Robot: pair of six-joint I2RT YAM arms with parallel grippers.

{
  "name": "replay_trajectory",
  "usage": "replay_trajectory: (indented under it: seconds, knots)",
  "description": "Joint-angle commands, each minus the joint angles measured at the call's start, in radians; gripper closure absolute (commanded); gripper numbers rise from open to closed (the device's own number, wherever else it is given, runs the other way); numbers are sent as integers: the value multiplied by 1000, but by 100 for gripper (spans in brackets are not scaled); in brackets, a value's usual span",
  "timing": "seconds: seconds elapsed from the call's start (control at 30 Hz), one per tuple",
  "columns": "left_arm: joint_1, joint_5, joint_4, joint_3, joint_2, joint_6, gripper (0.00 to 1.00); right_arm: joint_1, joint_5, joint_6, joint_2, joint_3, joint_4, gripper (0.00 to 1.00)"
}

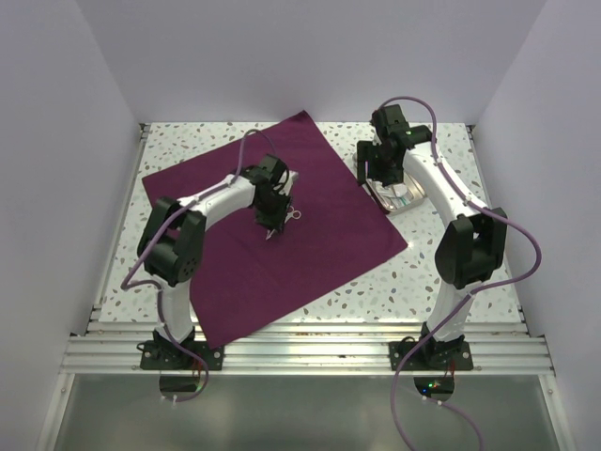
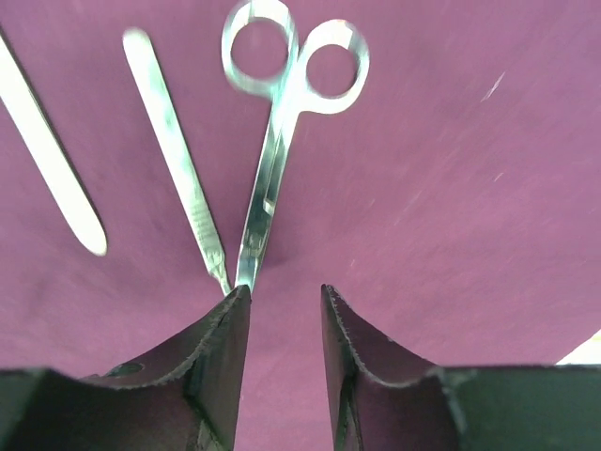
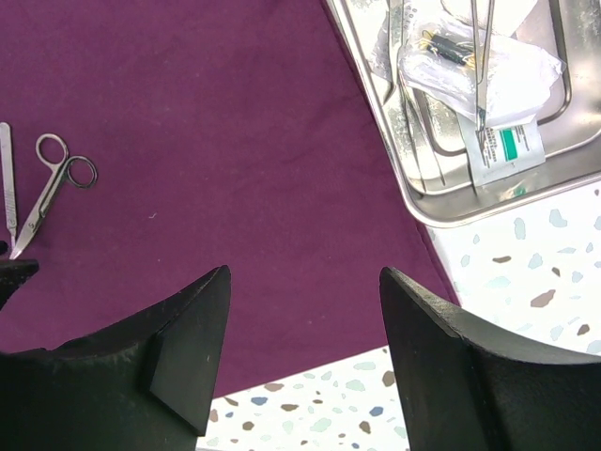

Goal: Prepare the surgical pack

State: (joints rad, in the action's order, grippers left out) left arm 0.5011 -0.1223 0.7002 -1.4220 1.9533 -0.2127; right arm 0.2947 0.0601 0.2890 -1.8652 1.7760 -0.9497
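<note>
The surgical pack is a deep purple drape (image 1: 282, 235) spread flat as a large square sheet on the table. It fills the left wrist view (image 2: 451, 188) and shows in the right wrist view (image 3: 235, 141). Steel scissors (image 2: 282, 122), a scalpel handle (image 2: 174, 141) and another flat steel instrument (image 2: 52, 178) lie on it. My left gripper (image 2: 286, 296) is open and empty just above the drape, its left fingertip at the scissors' tip. In the top view it (image 1: 272, 225) is over the drape's middle. My right gripper (image 3: 305, 272) is open and empty over the drape's right edge.
A shiny steel tray (image 3: 451, 202) sits at the drape's right corner, also seen from the top (image 1: 399, 195). It holds a clear plastic bag (image 3: 470, 66), a white packet with a green label (image 3: 507, 146) and thin steel instruments. Speckled tabletop (image 3: 526, 263) surrounds the drape. White walls enclose the table.
</note>
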Motion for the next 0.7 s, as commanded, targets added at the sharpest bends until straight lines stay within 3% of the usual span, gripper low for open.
replay_trajectory:
  seconds: [0.0,0.67]
  knots:
    - [7,13,-11,-72,33,33,60,6,-6,10,6,17,20,31]
    - [7,82,-62,-187,182,70,62,6,0,-13,-8,37,-11,31]
